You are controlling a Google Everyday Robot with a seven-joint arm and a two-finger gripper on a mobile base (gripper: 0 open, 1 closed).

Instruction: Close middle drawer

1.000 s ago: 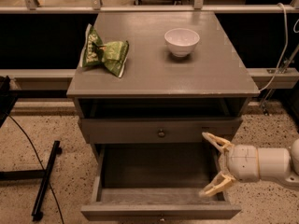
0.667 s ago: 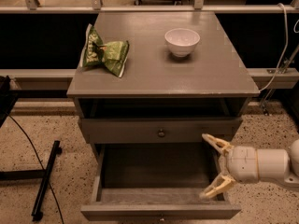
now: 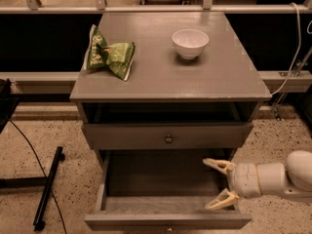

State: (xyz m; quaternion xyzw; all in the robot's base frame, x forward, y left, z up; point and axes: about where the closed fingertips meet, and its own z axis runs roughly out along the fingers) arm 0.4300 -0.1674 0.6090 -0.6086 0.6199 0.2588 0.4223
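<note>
The middle drawer [image 3: 146,221] stands pulled far out, nearest us. The tool [image 3: 206,185], spread wide, sits inside its right end. Pushing from there could jam it under the upper drawer [image 3: 126,136].

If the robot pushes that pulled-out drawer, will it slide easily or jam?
The middle drawer looks rigid, wooden and empty, so it probably slides lightly. The gripper, fingers open, sits over its right side; an off-centre push might skew it.

Dim warm light; pale tool [image 3: 206,184] bright at lower right.
</note>
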